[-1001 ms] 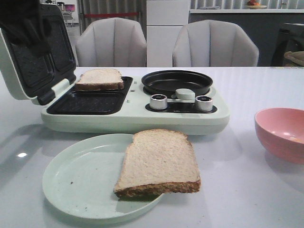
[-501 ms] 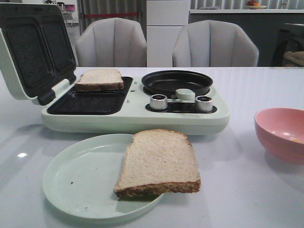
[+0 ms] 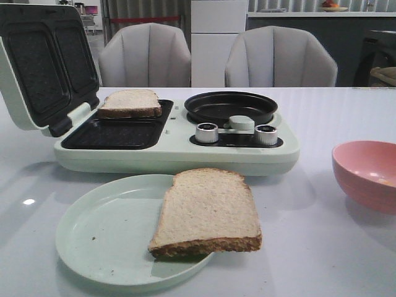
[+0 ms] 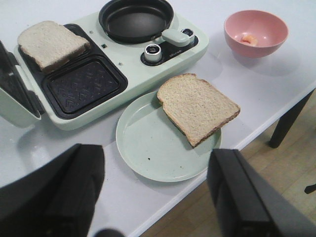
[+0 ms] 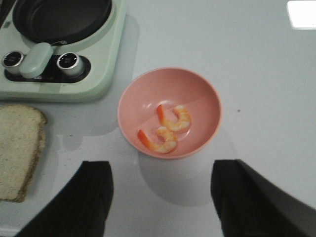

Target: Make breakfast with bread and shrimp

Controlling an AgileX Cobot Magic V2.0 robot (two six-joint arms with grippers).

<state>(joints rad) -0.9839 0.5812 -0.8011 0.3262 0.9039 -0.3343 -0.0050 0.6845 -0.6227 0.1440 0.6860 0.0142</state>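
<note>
One bread slice (image 3: 207, 210) (image 4: 197, 107) lies on the right half of a pale green plate (image 3: 105, 235) (image 4: 148, 143), overhanging its rim. A second bread slice (image 3: 130, 103) (image 4: 52, 42) rests in the far grill tray of the breakfast machine (image 3: 173, 154). Two curled orange shrimp (image 5: 168, 128) (image 4: 249, 39) lie in the pink bowl (image 3: 359, 179) (image 5: 197, 94) at the right. My left gripper (image 4: 155, 197) hovers open high above the plate's near side. Just as open, my right gripper (image 5: 163, 197) hangs above the table just short of the bowl. Neither gripper shows in the front view.
The machine's lid (image 3: 37, 62) stands open at the left; its near grill tray (image 3: 114, 133) and round black pan (image 3: 230, 106) hold nothing. Two knobs (image 3: 206, 132) sit in front of the pan. The table's front edge (image 4: 256, 133) lies close to the plate. Two chairs (image 3: 145, 55) stand behind.
A dark arm that overlapped the open lid at the top left one second ago has left the front view. Bread, plate and bowl have not moved.
</note>
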